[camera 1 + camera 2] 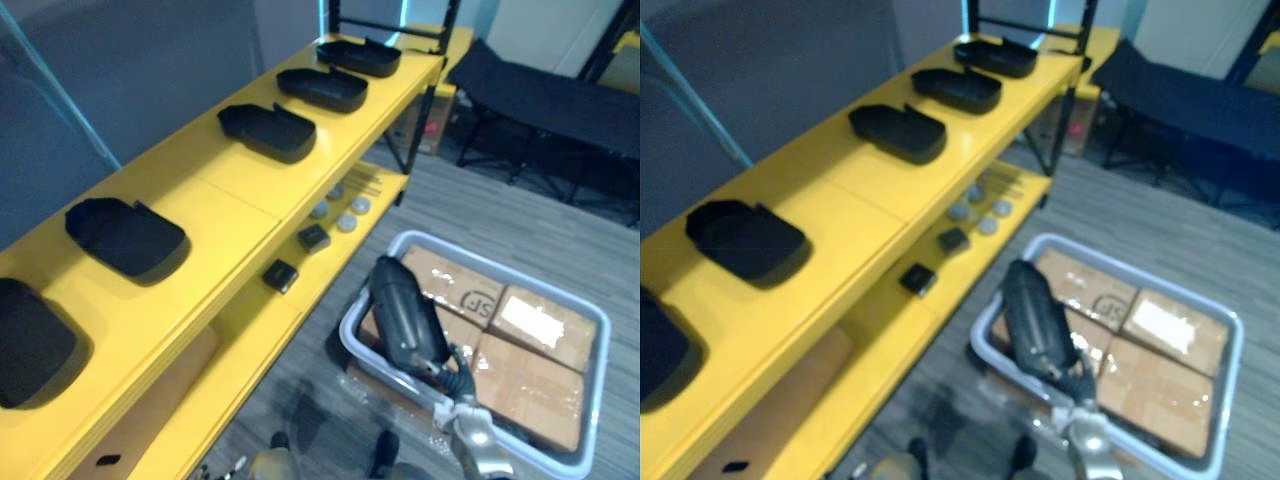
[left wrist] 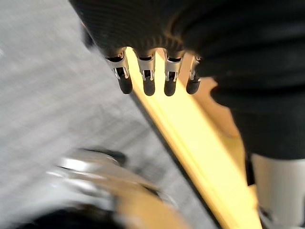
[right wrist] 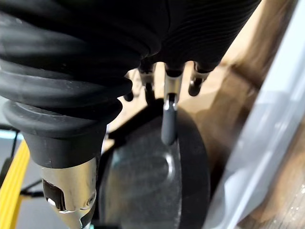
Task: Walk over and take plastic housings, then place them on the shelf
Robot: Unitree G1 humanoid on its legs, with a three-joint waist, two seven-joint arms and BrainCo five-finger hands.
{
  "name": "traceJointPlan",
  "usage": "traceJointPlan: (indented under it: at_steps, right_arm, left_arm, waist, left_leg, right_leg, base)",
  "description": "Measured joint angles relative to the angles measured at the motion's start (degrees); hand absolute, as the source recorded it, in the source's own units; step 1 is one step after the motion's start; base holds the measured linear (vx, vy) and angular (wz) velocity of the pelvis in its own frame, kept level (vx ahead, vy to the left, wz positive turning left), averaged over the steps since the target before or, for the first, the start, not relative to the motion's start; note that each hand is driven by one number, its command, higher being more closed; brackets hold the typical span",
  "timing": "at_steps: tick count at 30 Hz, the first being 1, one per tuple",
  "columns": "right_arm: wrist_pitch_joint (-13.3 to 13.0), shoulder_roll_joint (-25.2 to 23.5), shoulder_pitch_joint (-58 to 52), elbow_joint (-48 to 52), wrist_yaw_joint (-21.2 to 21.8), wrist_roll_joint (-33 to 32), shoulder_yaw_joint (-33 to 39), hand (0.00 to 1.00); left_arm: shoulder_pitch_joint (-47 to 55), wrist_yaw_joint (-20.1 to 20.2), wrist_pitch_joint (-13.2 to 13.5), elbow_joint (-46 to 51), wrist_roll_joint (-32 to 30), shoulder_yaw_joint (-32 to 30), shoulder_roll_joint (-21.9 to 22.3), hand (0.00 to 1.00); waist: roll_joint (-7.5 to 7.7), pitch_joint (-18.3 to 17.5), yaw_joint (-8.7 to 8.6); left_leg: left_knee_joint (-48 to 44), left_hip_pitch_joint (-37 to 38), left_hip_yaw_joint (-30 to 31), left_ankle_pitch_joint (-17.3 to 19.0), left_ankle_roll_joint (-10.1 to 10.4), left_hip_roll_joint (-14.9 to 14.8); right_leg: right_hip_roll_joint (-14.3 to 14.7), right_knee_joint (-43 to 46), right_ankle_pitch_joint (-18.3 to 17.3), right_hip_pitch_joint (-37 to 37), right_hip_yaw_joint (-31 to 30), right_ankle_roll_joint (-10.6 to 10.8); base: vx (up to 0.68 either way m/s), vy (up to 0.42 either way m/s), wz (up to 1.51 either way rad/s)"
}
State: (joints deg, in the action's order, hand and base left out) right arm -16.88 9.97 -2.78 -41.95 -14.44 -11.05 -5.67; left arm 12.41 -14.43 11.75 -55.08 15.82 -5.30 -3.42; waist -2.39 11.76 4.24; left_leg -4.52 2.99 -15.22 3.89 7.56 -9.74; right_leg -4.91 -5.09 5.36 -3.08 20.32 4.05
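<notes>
Right hand (image 3: 167, 93) lower centre, fingers spread open over housing (image 3: 152, 186) in bin (image 1: 348, 338) near rim, left hand (image 2: 147, 71) fingers loose by shelf (image 2: 190, 138) edge, other housings (image 1: 268, 130) spaced upper left, floor (image 1: 310, 375) open between.

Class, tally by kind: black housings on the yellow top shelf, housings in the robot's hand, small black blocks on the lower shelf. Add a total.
Housings on the top shelf: 5
Housing in the right hand: 0
Small black blocks on the lower shelf: 2
Total: 7

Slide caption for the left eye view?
Right hand is open at a black housing in the grey bin, beside the yellow shelf carrying five more.
</notes>
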Motion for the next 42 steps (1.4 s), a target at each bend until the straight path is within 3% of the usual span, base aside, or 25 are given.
traceJointPlan:
  at_steps: [4,7,15,18,22,26,30,32,34,42]
  right_arm:
    - [-3.1,-1.1,-0.2,1.3,-2.1,3.2,-0.1,0.0]
    - [-3.5,-1.6,-0.6,6.9,-4.6,6.9,-0.9,0.0]
    - [-4.2,-1.7,-0.8,12.2,-10.3,8.1,-1.0,0.0]
    - [-4.2,-1.7,-0.9,12.4,-11.6,9.8,-0.6,0.0]
    - [-4.1,-1.6,-0.3,16.2,-17.2,13.2,1.1,0.0]
    - [-3.7,0.2,0.4,22.8,-19.7,14.9,5.9,0.0]
    - [-0.2,4.6,1.6,22.2,-17.3,14.6,9.1,0.0]
    - [1.0,5.8,4.5,19.7,-16.6,14.6,9.0,0.0]
    - [2.4,6.5,8.3,16.5,-16.7,14.5,9.2,0.0]
    - [8.4,10.6,27.6,6.9,-16.9,10.7,8.8,0.0]
  left_arm:
    - [-1.9,-0.5,0.3,0.0,-0.2,0.0,0.0,0.0]
    - [-2.1,-0.4,0.2,-0.1,-1.2,0.0,0.0,0.0]
    - [-2.0,1.0,0.5,-0.5,-3.5,0.4,-0.7,0.0]
    - [-1.4,1.2,1.3,-0.6,-3.3,0.4,-0.8,0.0]
    - [1.2,1.1,3.2,0.0,-4.9,-0.2,-1.2,0.0]
    - [4.2,1.2,2.9,-0.1,-5.7,-0.7,-1.2,0.0]
    - [4.7,2.6,2.4,-0.1,-5.7,-0.6,-1.8,0.0]
    - [3.2,3.5,2.6,0.0,-5.7,-0.6,-2.5,0.0]
    - [0.4,3.8,3.0,0.4,-5.5,-0.2,-3.3,0.0]
    - [-5.3,5.0,6.0,4.3,-4.4,2.1,-3.0,0.0]
  waist:
    - [-0.79,-0.7,-0.59]
    - [-0.94,-0.9,-0.67]
    - [1.64,-1.8,-1.45]
    - [1.9,-1.8,-1.5]
    - [2.64,-1.4,-1.1]
    - [2.81,-1.3,-1.15]
    - [2.77,-0.8,-1.36]
    - [2.52,0.1,-1.05]
    - [2.66,2.0,-1.09]
    - [2.41,11.3,1.96]
  left_leg:
    - [-0.4,0.1,-0.5,0.5,-0.1,0.5]
    - [-0.4,0.3,0.7,1.3,-0.4,0.6]
    - [-0.4,3.0,-0.3,3.0,-1.5,2.6]
    - [-2.3,3.1,-0.9,4.3,-1.8,3.0]
    - [-3.9,2.8,-1.0,5.4,-1.7,3.7]
    - [-6.3,0.8,0.4,8.2,-1.0,4.4]
    - [-11.3,-3.3,1.5,9.9,-2.2,4.4]
    - [-12.1,-4.9,6.2,10.6,-2.6,4.8]
    - [-12.6,-6.9,6.7,10.6,-2.7,4.8]
    - [-14.2,-12.6,9.9,10.2,-3.3,5.4]
  right_leg:
    - [-0.2,0.0,0.7,0.6,-0.7,0.0]
    - [0.1,0.1,1.3,1.0,-1.8,-0.2]
    - [-1.6,0.0,2.0,-0.2,-3.6,1.0]
    - [-2.3,0.0,2.4,0.0,-4.7,1.4]
    - [-2.8,0.0,2.1,1.0,-6.7,1.5]
    - [-2.8,0.0,2.1,3.1,-7.8,1.4]
    - [-3.0,0.0,4.2,5.8,-7.9,1.3]
    - [-2.7,0.0,4.7,7.5,-8.3,1.3]
    - [-2.9,0.0,5.4,8.9,-8.0,1.0]
    - [-3.1,0.5,7.4,12.2,-5.5,1.2]
  base:
    - [0.11,0.027,-0.14]
    - [0.14,0.009,-0.24]
    - [0.03,0.06,-0.15]
    - [-0.08,0.045,-0.17]
    - [-0.12,0.029,-0.25]
    - [-0.06,0.031,-0.36]
    - [0.01,0.036,-0.15]
    - [0.0,-0.017,-0.23]
    - [-0.03,-0.015,-0.01]
    - [-0.01,-0.008,0.15]
